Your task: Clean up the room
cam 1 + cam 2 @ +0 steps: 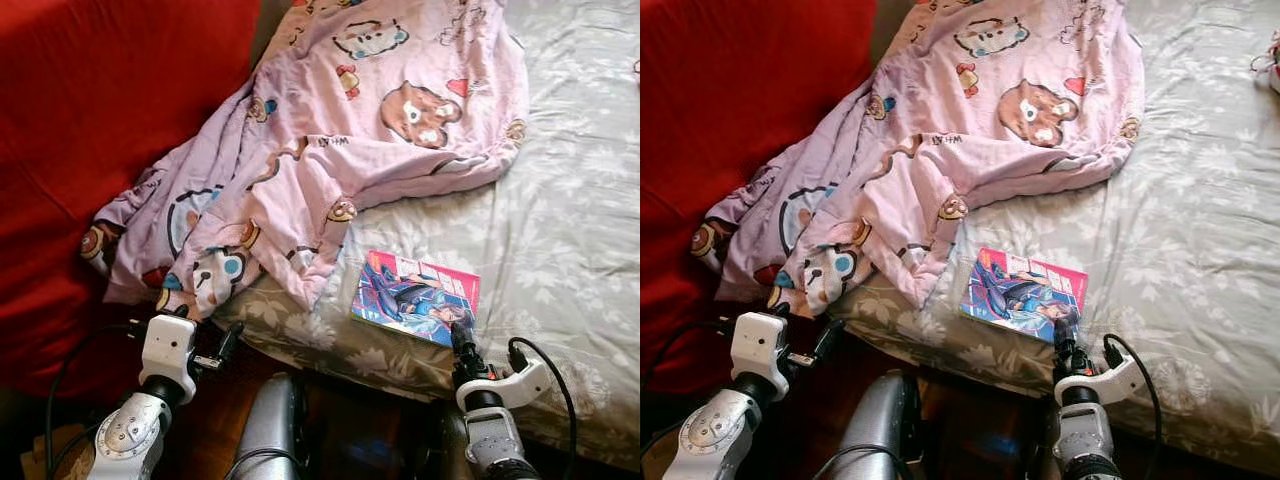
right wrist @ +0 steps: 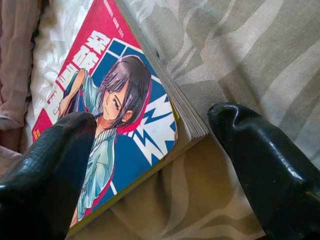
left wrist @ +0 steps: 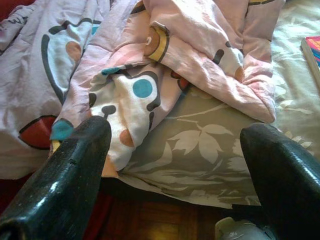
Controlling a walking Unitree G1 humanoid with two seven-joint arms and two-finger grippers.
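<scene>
Right gripper, fingers spread wide, straddles the near corner of the thin glossy red-and-blue comic book lying flat on the grey leaf-print bedsheet, at five o'clock from the rumpled pink cartoon blanket; light, stiff, probably slippery, it seems best pinched at that overhanging edge.

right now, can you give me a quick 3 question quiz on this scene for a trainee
1. True or false: the comic book lies on top of the pink blanket.
2. Which gripper has its jaws nearest the comic book's corner? A) left gripper B) right gripper
3. Fill in: the bedsheet is grey with a ____ pattern.

Key
1. False: it lies flat on the bedsheet, beside the blanket.
2. B: its open jaws straddle the corner; the left gripper's open jaws face the blanket's hanging edge.
3. Leaf.
</scene>
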